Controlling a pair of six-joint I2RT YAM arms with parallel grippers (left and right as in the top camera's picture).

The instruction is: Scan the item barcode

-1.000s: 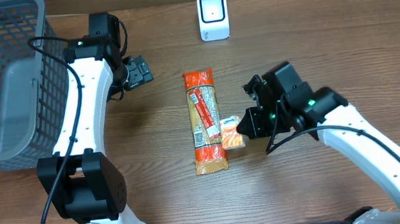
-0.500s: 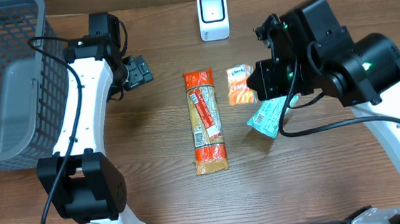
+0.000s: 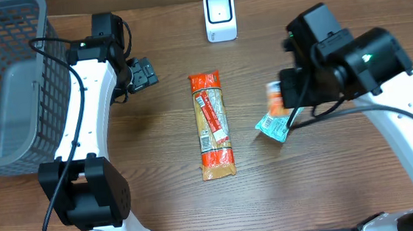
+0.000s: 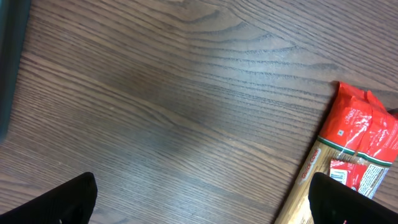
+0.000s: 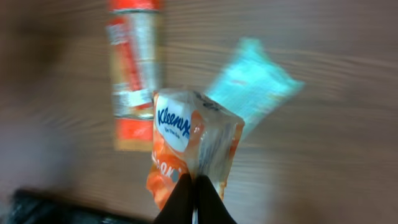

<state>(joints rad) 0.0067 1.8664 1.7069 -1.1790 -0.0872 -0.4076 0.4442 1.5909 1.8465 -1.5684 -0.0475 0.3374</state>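
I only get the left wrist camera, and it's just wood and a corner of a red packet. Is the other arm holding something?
Observer: Yes, the right gripper is shut on an orange Kleenex pack, held above the table.
Operator: Is there a beeper thing to scan it?
Observer: A small white device, likely the scanner, stands at the table's far edge.
Operator: Anything else lying around?
Observer: A teal packet lies flat near the held pack.

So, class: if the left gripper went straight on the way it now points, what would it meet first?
Probably the bare wood of the table: the left gripper, jaws open, points down at it, with the long red packet off to one side. Depth is unclear.
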